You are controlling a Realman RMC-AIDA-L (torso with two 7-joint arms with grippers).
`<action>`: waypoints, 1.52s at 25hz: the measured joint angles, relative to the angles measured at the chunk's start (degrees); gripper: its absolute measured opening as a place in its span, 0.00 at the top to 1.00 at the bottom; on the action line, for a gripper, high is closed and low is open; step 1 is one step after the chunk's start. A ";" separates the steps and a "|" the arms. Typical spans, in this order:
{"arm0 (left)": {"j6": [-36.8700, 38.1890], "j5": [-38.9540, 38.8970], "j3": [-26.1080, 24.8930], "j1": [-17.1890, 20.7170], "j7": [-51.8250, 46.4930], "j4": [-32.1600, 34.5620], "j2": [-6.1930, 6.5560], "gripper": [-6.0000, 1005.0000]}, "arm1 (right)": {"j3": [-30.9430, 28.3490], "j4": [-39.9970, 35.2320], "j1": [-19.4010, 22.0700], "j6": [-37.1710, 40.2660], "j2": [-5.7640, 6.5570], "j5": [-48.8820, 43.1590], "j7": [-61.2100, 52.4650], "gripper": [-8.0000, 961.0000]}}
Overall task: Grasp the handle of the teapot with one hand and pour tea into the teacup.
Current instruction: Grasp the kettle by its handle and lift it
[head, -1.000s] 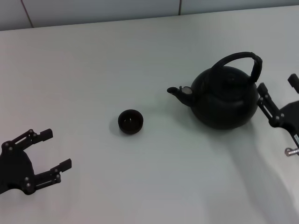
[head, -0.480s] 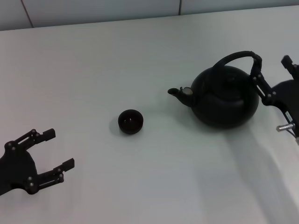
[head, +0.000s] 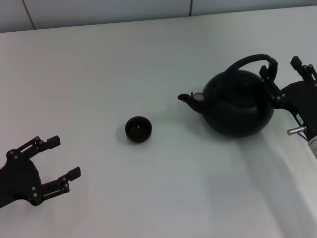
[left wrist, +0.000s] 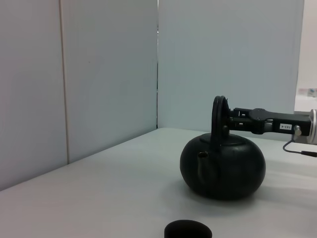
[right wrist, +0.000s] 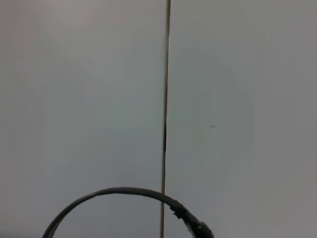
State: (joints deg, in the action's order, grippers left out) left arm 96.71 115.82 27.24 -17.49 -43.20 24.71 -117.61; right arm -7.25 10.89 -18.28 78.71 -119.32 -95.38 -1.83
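Teapot: large squat black pot, upright on the white table, taken here as the landmark. Short spout pointing toward the teacup. Lid in place.

Handle: black arched hoop standing upright over the lid of the teapot. Seen edge-on from the left wrist view; the right wrist view shows only its upper arc against the grey wall panels.

Teacup: small dark handleless bowl, upright on the table, on the spout side of the teapot and well apart from it. Only its rim shows in the left wrist view, nearer the camera than the teapot.

Right gripper: at handle height on the side of the teapot opposite the spout. Fingers spread wide; one finger lies against or just beside the end of the handle, the other stands clear of the pot. Nothing held. In the left wrist view the gripper reaches level toward the handle from the right.

Left gripper: far from the teapot, beyond the teacup, low over the table. Fingers spread wide, empty.
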 joint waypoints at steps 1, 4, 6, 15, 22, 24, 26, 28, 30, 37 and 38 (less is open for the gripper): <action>-0.08 -0.01 0.00 -0.08 0.08 0.27 -0.14 0.16 | 0.04 0.01 -0.13 -0.29 0.02 -0.05 -0.05 0.33; -0.01 -0.14 0.00 -0.07 0.03 0.26 -0.23 0.16 | 0.20 -0.05 -0.13 -0.35 0.02 -0.10 -0.05 0.33; -0.01 -0.17 0.00 -0.09 -0.05 0.05 -0.17 0.16 | 0.37 0.04 -0.18 -0.91 0.01 -0.14 -0.10 0.33; 0.05 -0.22 -0.02 0.06 -0.21 0.32 -0.26 0.16 | 0.42 0.41 -0.70 -1.37 0.00 -0.42 -0.17 0.50; 0.05 -0.25 -0.15 0.09 -0.32 0.34 -0.25 0.16 | 0.49 0.10 -0.74 -1.39 0.04 -0.97 -1.52 0.70; 0.05 -0.25 -0.17 0.04 -0.33 0.34 -0.25 0.16 | 0.48 0.04 -0.75 -1.38 0.05 -0.98 -1.62 0.75; 0.05 -0.25 -0.17 0.00 -0.33 0.28 -0.24 0.16 | 0.32 -0.01 -0.76 -1.21 0.06 -0.98 -1.62 0.79; 0.01 -0.25 -0.17 -0.03 -0.34 0.20 -0.24 0.16 | 0.18 -0.03 -0.77 -0.99 0.06 -0.98 -1.62 0.83; -0.07 -0.25 -0.17 -0.05 -0.35 0.12 -0.24 0.16 | -0.01 -0.08 -0.85 -0.33 0.09 -0.91 -1.78 0.90; -0.38 -0.24 -0.17 -0.17 -0.38 -0.02 -0.31 0.16 | 1.03 -6.94 -5.23 2.57 0.24 -1.05 -11.20 0.92; -0.39 -0.24 -0.17 -0.20 -0.39 -0.02 -0.33 0.16 | 1.34 -7.44 -5.77 2.08 0.24 -1.08 -11.76 0.92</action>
State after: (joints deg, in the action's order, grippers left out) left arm 96.33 115.57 27.07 -17.69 -43.59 24.69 -117.95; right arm -5.91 3.44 -24.05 80.79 -119.08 -96.46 -13.58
